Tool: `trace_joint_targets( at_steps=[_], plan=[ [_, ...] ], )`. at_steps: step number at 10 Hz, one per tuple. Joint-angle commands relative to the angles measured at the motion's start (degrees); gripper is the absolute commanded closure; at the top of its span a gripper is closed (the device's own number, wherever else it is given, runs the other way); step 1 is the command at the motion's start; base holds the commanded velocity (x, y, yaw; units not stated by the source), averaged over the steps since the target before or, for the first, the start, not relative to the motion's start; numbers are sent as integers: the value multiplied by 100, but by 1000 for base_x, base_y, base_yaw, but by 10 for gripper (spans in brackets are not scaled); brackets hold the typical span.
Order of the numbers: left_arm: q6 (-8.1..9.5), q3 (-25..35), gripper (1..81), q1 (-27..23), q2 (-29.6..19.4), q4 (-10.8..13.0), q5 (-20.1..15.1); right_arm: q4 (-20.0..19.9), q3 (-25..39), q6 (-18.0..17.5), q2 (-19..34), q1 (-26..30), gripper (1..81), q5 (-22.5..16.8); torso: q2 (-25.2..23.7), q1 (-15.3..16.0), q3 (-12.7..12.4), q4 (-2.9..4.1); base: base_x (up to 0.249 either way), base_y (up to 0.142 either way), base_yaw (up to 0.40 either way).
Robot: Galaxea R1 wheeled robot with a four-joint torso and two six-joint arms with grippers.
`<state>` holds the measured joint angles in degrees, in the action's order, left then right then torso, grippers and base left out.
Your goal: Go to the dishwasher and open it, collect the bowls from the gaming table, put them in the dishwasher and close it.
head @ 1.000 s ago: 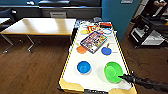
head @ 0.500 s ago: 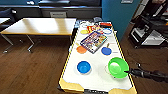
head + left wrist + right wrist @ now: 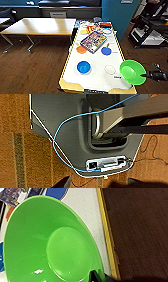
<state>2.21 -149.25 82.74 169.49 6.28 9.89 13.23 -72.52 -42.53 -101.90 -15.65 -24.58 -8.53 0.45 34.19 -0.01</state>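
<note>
Right now my right claw point(image 3: 144, 75) pinches the rim of the lime-green bowl point(image 3: 132, 72), holding it tilted at the near right corner of the gaming table point(image 3: 100, 81), partly over the yellow rim and partly over the wood floor point(image 3: 35, 67). In the right wrist view the green bowl point(image 3: 50, 243) looms large, a dark fingertip point(image 3: 96, 276) clamped on its edge, the white tabletop point(image 3: 82, 205) and yellow rim point(image 3: 106, 233) behind it.

Deep blue bowl point(image 3: 83, 67) sits on the tabletop, toward the near left of the gaming table, well apart from the green bowl. Flat orange dish point(image 3: 81, 49) lies farther back near the left edge, just beside the colourful game box point(image 3: 93, 41). Flat blue dish point(image 3: 106, 51) lies right of the box, near its corner. More coloured bits crowd the far end of the gaming table; too blurred to name. A thin ring outline point(image 3: 110, 69) is marked on the top between the blue bowl and the green one.

Wood-topped dining table point(image 3: 40, 26) stands left of the gaming table, well apart. Dark rack point(image 3: 150, 30) stands right of it.

Left wrist view looks down at a grey robot base point(image 3: 62, 124) with a blue cable point(image 3: 56, 134) over brown floor; I cannot tell the left claw's state.
</note>
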Motion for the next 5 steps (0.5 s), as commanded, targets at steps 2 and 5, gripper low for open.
trace_joint_targets(
  at_steps=[2, 5],
  plan=[
    [-1, 581, 10, 116, -318, 40, -154, 910, 1162, -45, 1406, -343, 811, -1023, 0, 0, 0, 0, 0, 0, 0],
    [8, 1671, 10, 124, -978, 40, -145, 1815, 653, -45, 1204, -2232, 811, 102, 0, 0, 0, 0, 0, 0, 0]
  ],
)
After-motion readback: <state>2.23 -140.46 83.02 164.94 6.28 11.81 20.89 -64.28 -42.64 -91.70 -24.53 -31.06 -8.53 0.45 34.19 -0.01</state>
